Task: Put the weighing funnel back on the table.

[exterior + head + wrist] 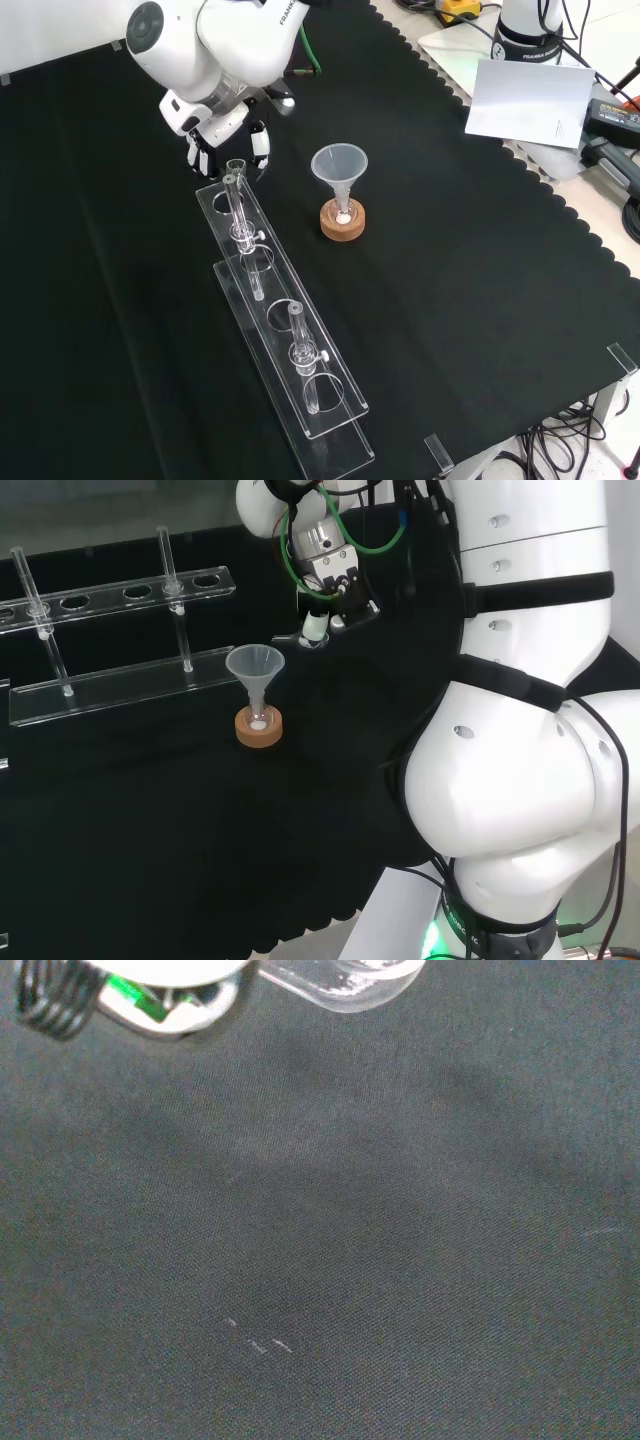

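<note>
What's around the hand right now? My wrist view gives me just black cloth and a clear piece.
Observer: Head view: the hand holds the weighing funnel just right of the big funnel, near its mouth.
Operator: Is that funnel free-standing?
Observer: No, its stem goes into a small flask on a cork ring.
Operator: Anything else close?
Observer: Front view: one end of a clear tube rack lies just below the hand.
</note>
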